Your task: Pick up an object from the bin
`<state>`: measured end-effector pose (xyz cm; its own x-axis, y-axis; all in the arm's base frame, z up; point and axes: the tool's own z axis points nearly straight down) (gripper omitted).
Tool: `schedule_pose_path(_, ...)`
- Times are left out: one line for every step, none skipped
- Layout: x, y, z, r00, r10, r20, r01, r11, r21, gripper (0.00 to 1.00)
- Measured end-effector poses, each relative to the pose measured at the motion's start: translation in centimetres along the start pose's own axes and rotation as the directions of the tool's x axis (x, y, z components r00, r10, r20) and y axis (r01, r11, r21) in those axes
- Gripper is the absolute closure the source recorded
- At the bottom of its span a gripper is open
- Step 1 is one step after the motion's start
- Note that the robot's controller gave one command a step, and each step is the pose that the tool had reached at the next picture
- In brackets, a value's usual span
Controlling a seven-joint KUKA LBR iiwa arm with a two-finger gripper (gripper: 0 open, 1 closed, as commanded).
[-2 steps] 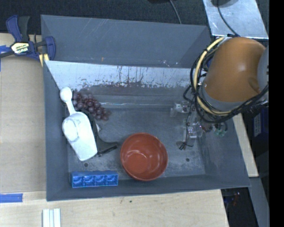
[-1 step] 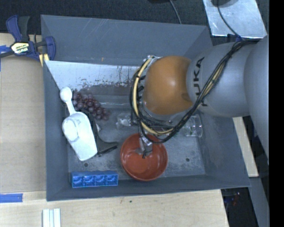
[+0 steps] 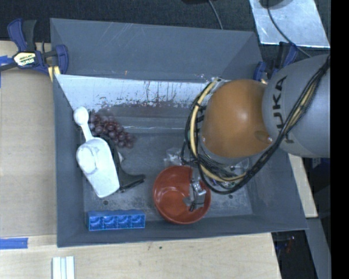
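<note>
The grey bin (image 3: 70, 173) holds only a few things, and some of them lie close together. Along its left wall lies a white plastic scoop (image 3: 97, 166), with its handle pointing to the far wall. Just beside this handle is a bunch of dark purple grapes (image 3: 110, 130). A small black piece (image 3: 131, 182) touches the scoop on its right side. A flat blue studded brick (image 3: 117, 221) lies in the near left corner, along the near wall.

The red round bowl (image 3: 170, 201) stands by the near wall, about at its middle, with nothing lying on it.

The arm (image 3: 302, 109) carries the letters "KUKA" beside its orange cover (image 3: 235, 118).

The gripper (image 3: 196, 199) is down at the right part of the bowl, by its rim. Whether it is open or closed, I cannot tell, and I cannot see that it holds anything.
</note>
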<state>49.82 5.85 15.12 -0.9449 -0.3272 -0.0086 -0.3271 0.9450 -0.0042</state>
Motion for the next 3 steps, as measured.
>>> schedule_pose_path(-1.7, 8.4, 4.7, 0.849, -0.528, -0.006, 0.528, 0.849, -0.006, 0.00)
schedule_pose_path(0.3, 1.2, 8.1, 0.846, -0.533, 0.002, 0.533, 0.846, 0.005, 0.00)
schedule_pose_path(-0.6, 3.7, 8.0, 0.252, -0.968, 0.005, 0.968, 0.252, -0.002, 1.00)
